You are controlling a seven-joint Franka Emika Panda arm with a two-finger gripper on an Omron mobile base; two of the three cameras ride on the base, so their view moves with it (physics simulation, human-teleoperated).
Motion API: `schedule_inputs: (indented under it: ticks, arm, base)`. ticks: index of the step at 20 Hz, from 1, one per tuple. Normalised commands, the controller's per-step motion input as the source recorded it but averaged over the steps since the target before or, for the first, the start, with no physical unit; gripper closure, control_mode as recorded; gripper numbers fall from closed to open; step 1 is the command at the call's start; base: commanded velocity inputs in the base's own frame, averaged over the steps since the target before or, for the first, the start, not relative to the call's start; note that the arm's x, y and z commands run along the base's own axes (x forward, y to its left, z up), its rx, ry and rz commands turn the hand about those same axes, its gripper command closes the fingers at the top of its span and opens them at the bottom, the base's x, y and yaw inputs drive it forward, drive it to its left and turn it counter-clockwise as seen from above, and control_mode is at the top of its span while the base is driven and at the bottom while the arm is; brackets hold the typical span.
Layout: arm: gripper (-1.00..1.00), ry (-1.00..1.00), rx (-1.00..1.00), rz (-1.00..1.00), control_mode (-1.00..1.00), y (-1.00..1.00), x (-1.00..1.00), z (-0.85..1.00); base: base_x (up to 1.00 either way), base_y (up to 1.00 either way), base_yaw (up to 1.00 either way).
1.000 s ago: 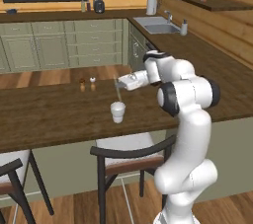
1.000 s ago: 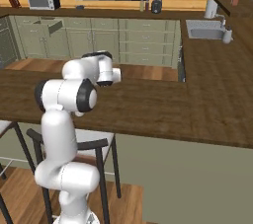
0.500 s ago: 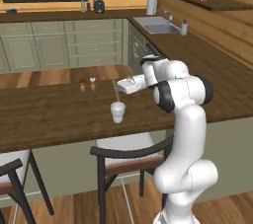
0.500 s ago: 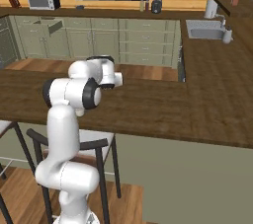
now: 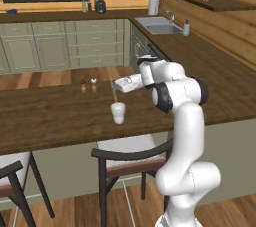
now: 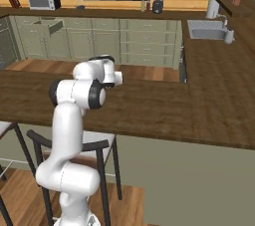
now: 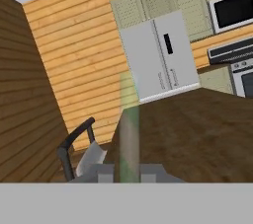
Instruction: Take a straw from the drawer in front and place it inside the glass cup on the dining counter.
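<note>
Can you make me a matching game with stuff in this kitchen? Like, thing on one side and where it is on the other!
Things:
1. straw
2. glass cup
3. two little shakers
4. microwave

Places:
A. standing on the dining counter, under the gripper
B. on the far back counter, beside the knife block
C. held in the gripper, pointing down over the cup
D. side by side on the dining counter, behind the cup

Right pairs: 1-C, 2-A, 3-D, 4-B
</note>
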Motion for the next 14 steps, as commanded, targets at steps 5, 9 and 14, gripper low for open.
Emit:
schedule_inputs:
  ticks: [5, 9, 14]
  arm:
    - [1.00, 0.00, 0.00, 0.00, -1.00, 0.00, 0.22, -0.31]
    - [1.00, 0.00, 0.02, 0.00, -1.00, 0.00, -0.23, -0.26]
    - [1.00, 0.00, 0.08, 0.00, -1.00, 0.00, -0.65, -0.06]
  base:
    - [0.00, 0.00, 0.00]
    - [0.00, 0.00, 0.00]
    - [0.00, 0.00, 0.00]
